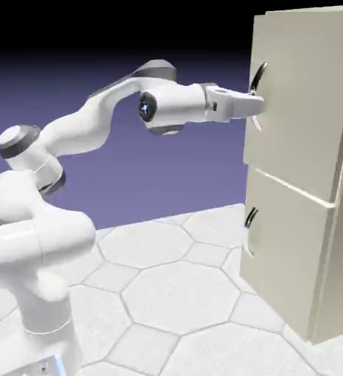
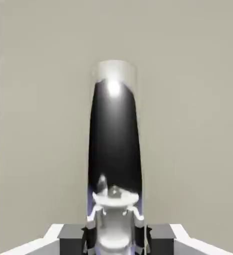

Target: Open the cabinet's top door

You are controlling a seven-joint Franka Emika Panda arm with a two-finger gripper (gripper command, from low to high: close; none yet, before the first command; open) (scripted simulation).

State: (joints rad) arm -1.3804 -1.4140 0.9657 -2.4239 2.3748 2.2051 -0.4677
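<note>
White articulated robot arm [image 1: 86,131] on the exterior view's left, reaching across to the cabinet at handle height. Path to the handle looks unobstructed. Below it, pale floor of large octagonal tiles [image 1: 181,294].

White two-finger gripper [image 1: 256,105] at the end: drawn in on the long dark glossy curved handle [image 1: 259,78], one grey fingertip each side in the hand view. Reads as a grip, handle between the tips.

Right of that, the tall beige upper door panel [image 1: 299,95], top half of the boxy beige cabinet [image 1: 336,294]. Door looks closed, flush with the body.

Risks, my read: handle is smooth and curved, so a fast or off-arc pull could let the tips slide along it or pop off. Straight pull instead of following the hinge would twist the hand and load the grip sideways. Arm is well stretched, so wrist may run short of room as the door swings toward it.

Lower door's small dark curved handle [image 1: 251,217] sits beneath, well apart; not in the way.
</note>
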